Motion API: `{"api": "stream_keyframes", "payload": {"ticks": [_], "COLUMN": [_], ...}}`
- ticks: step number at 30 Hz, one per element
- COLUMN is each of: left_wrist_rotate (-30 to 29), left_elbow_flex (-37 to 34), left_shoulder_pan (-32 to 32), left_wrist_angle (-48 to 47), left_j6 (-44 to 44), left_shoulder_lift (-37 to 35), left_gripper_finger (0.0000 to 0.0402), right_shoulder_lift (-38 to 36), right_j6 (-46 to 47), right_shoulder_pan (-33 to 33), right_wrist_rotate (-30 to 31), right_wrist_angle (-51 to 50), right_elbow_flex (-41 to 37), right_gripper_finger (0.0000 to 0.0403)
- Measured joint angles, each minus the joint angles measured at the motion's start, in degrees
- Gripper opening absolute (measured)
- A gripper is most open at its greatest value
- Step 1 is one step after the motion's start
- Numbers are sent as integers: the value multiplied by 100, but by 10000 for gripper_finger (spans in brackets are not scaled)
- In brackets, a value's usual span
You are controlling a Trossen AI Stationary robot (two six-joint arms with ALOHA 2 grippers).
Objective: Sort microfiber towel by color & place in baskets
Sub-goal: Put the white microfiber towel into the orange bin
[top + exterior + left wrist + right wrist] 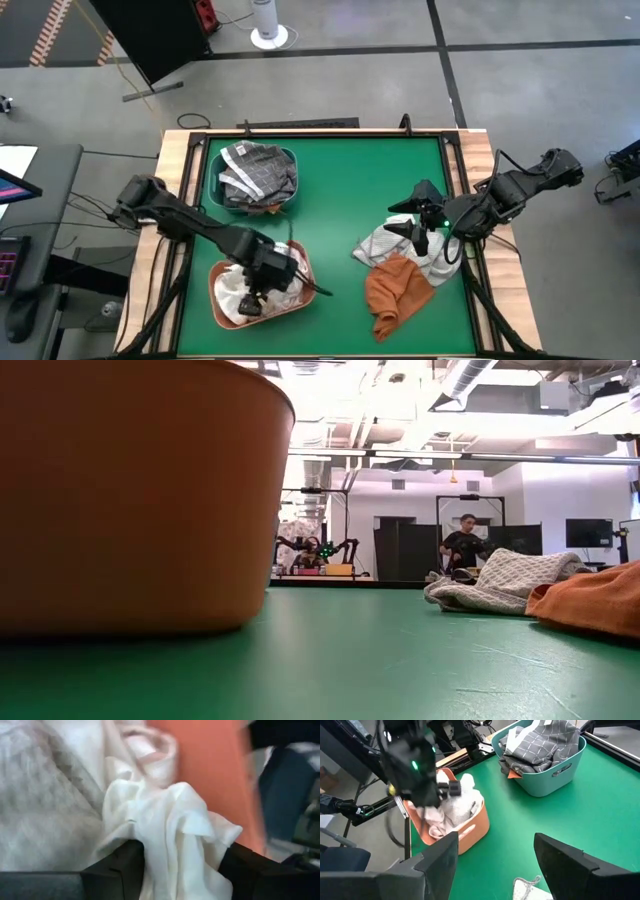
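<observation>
My left gripper (256, 292) reaches down into the salmon basket (222, 300) at the table's near left and is opening around a white towel (170, 825). Other pale towels (454, 811) lie in that basket. The teal basket (212, 180) farther back holds grey towels with white grid lines (258, 172). My right gripper (495, 865) is open and hovers above a pale checked towel (392, 243) at the table's right. A rust orange towel (396, 290) lies against that towel's near side. In the low view the checked towel (510, 578) and the orange towel (600, 600) lie crumpled on the table. My left gripper is letting go of a bunched fold of the white towel (175, 855) between its two fingers (122, 867), several layers together. It comes from above, slanting down into the salmon basket. The crumpled cloth stands out beyond the fingertips, above the other pale towels.
Green table (350, 190) with a wooden rim; open green surface lies between the two baskets and the towel pile. The salmon basket's wall (130, 490) fills the left of the low view. A person stands far back in the room (463, 540).
</observation>
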Motion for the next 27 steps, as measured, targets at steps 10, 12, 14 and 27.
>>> {"api": "stream_keyframes", "payload": {"ticks": [10, 12, 14, 27], "left_wrist_rotate": [-1544, -1668, -1686, -2439], "left_elbow_flex": [15, 15, 4, 0], "left_shoulder_pan": [-20, -55, -112, -205], "left_wrist_angle": [76, 86, 91, 143], "left_j6": [-427, -435, -585, -211], "left_shoulder_lift": [-1130, -1123, -1041, 328], "left_gripper_finger": [200, 200, 200, 200], "right_shoulder_lift": [0, 0, 0, 0], "right_j6": [-127, -131, -132, -149], "right_shoulder_pan": [0, 0, 0, 2], "right_wrist_rotate": [0, 0, 0, 0], "right_wrist_angle": [-1, -2, -2, -4], "right_elbow_flex": [0, 0, 0, 0], "right_gripper_finger": [286, 286, 286, 286]}}
